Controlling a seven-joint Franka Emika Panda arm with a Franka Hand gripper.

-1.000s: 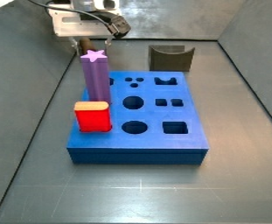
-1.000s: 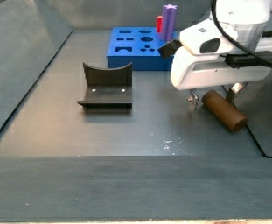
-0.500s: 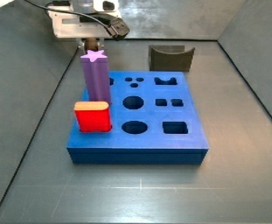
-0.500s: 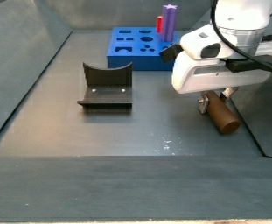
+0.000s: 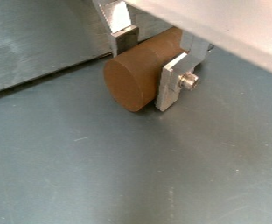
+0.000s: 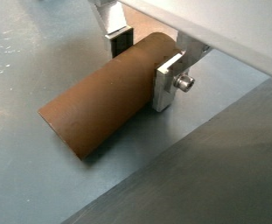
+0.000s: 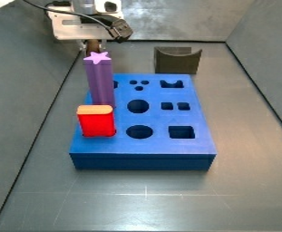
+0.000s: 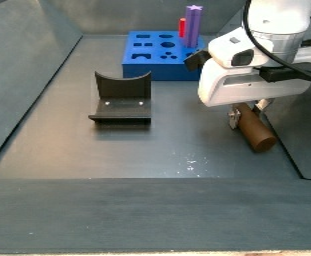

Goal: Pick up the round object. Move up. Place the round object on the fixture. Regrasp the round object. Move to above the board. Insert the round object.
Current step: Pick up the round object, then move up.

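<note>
Clamping the round object (image 6: 103, 103) lying on the floor, my gripper (image 6: 144, 63) is sitting low beside the right wall. I am reading no writing anywhere. Fixture (image 8: 119, 98) and board (image 8: 158, 53) are standing well apart, open floor between.

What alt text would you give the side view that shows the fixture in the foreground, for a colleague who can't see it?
The gripper is down at the floor with its fingers either side of the round object, a brown peg lying on its side. The dark fixture stands apart from it, and the blue board lies behind.
</note>
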